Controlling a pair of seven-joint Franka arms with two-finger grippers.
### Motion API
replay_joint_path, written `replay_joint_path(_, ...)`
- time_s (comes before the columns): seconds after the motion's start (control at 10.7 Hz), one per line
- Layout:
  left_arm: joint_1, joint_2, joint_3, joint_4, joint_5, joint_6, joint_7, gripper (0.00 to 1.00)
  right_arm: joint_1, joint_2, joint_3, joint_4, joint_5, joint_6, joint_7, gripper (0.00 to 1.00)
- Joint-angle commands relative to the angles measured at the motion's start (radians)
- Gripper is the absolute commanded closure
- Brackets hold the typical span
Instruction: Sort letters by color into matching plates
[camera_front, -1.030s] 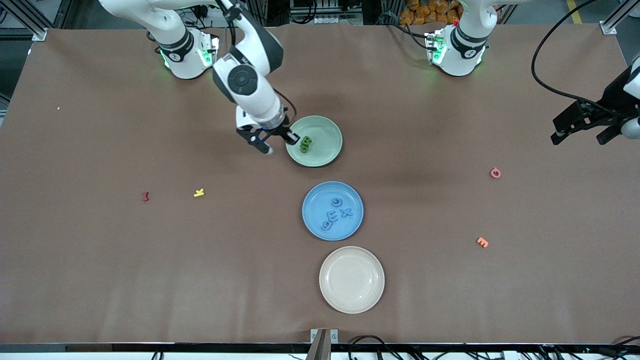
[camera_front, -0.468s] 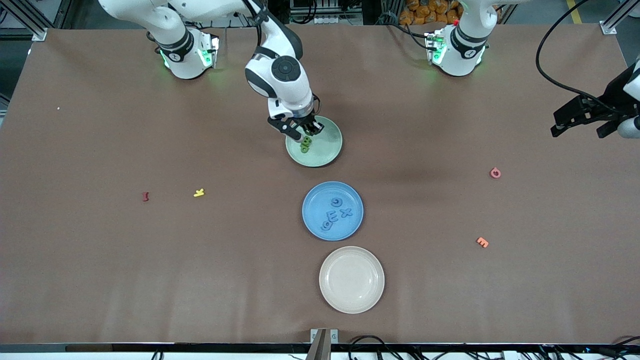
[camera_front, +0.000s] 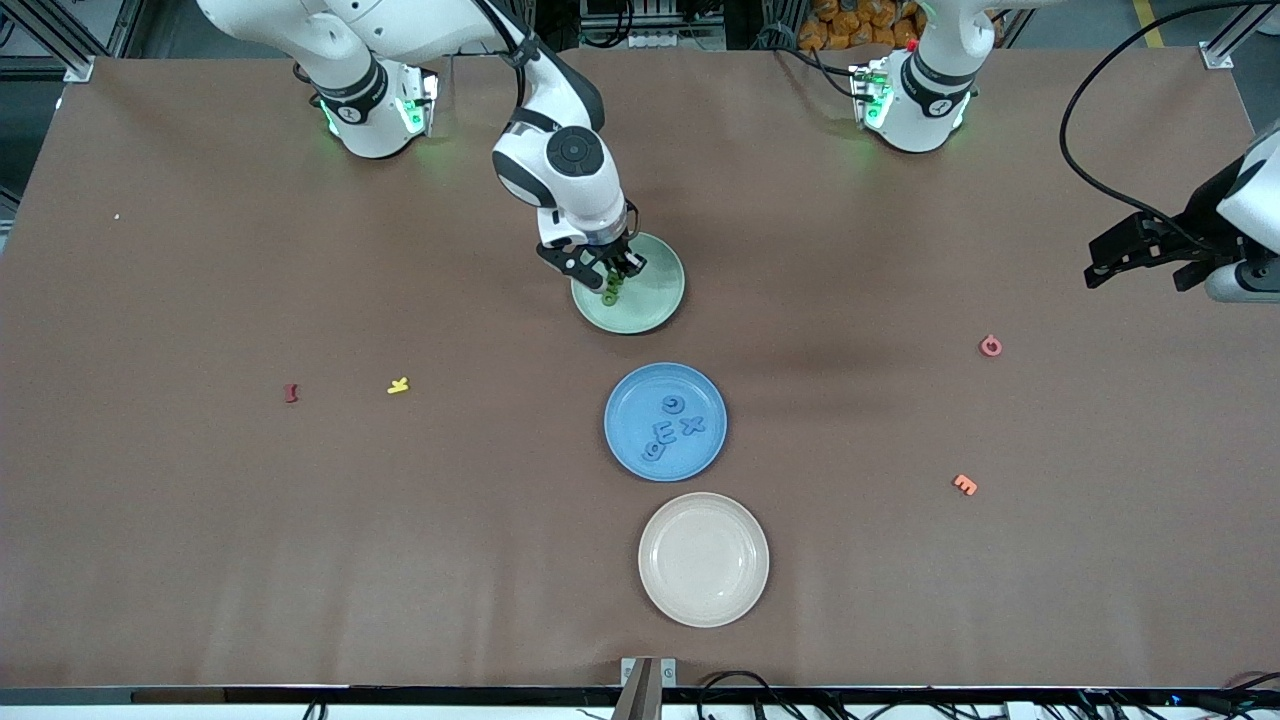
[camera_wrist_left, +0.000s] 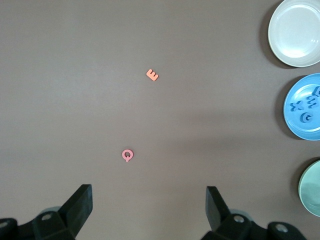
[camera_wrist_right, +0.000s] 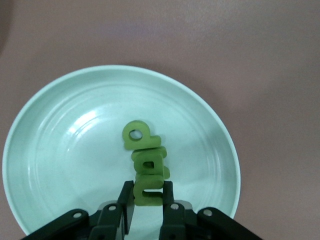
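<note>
Brown tabletop (camera_front: 200, 520): right hand (camera_wrist_right: 147, 200) grips a green letter (camera_wrist_right: 148, 194) over the green plate (camera_front: 655, 300) for release; left hand (camera_wrist_left: 150, 210) waits, released.

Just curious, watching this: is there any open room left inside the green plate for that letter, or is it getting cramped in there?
The green plate is bare across most of its floor. Crowding is only in a line of green letters running from its middle toward the right tool, shut on the held letter. The blue plate holds four letters; the white plate is empty.
</note>
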Motion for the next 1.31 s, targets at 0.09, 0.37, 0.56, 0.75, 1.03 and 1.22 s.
replay_joint_path(0.09,0.002,0.001,-0.018,0.029,0.007,-0.012,0.019,0.00,-0.021,0.021,0.005,0.020,-0.028,-0.001,0.029,1.00)
replay_joint_path(0.37,0.014,0.002,-0.012,0.049,0.007,-0.013,0.014,0.00,-0.032,0.031,0.002,0.034,-0.027,-0.002,0.029,1.00)
replay_joint_path(0.56,0.016,0.005,-0.010,0.054,-0.005,-0.012,0.008,0.00,-0.037,0.031,0.001,0.040,-0.027,-0.004,0.029,0.98)
replay_joint_path(0.75,0.017,0.005,-0.012,0.092,-0.004,-0.013,0.016,0.00,-0.041,0.031,0.001,0.041,-0.025,-0.007,0.029,0.55)
replay_joint_path(1.03,0.016,0.005,-0.013,0.090,0.008,-0.013,0.019,0.00,-0.046,0.028,0.001,0.043,-0.019,-0.019,0.032,0.00)
replay_joint_path(1.22,0.016,0.007,-0.013,0.090,0.008,-0.015,0.019,0.00,-0.050,0.001,0.002,0.057,-0.018,-0.086,0.031,0.00)
